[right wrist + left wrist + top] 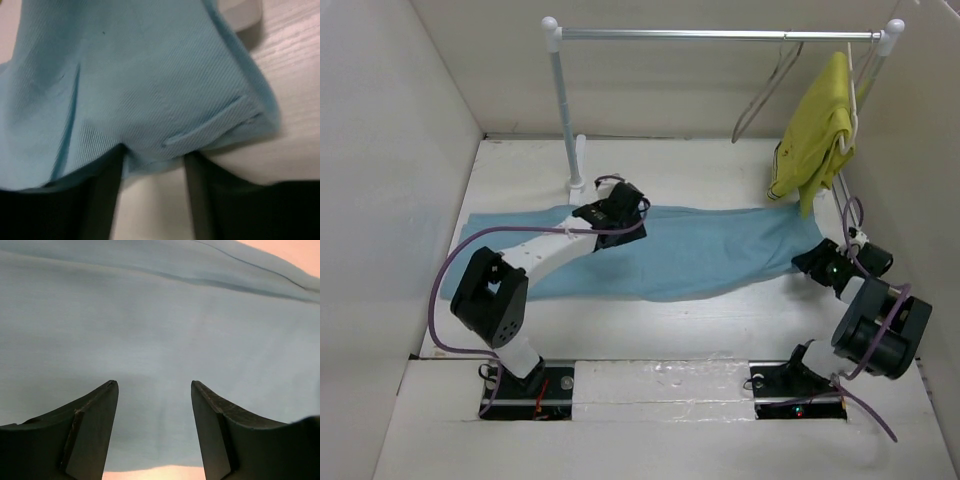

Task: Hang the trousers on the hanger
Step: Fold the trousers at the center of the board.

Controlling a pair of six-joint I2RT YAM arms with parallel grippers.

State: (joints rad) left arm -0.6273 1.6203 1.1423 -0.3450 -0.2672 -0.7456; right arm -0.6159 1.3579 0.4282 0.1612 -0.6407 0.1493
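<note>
So your left arm is folded up pretty hard: elbow block sits out by the left edge of the desk (720, 320), then the white forearm runs diagonally in toward the middle and ends with the left gripper (628, 212) over the far hem of the trousers (700, 255). On the left wrist cam that gripper (154, 385) has its two dark fingers (95, 430) spread wide, with nothing between them, just blue cloth (160, 330) filling nearly the whole view and a sliver of desk at the bottom. Your right arm is tucked way tighter. The big joint hangs near the right edge, and the wrist bends back inward so the right gripper (810, 262) points at the right-hand end of the trousers. On the right wrist cam the fingers (105, 200) are parted too, bare desk showing in the gap. The waist edge with a belt loop (210, 125) drapes over the tips, so you can't tell if they're actually touching the fabric (140, 80). The trousers themselves lie flat in a long strip across the desk, left edge to right edge, roughly midway between near and far. The hanger (761, 92) is up on the rail (720, 35) toward the far right corner, tilted, well apart from the trousers and from both grippers. It's just beside the yellow garment (817, 135), which hangs on the same rail.
</note>
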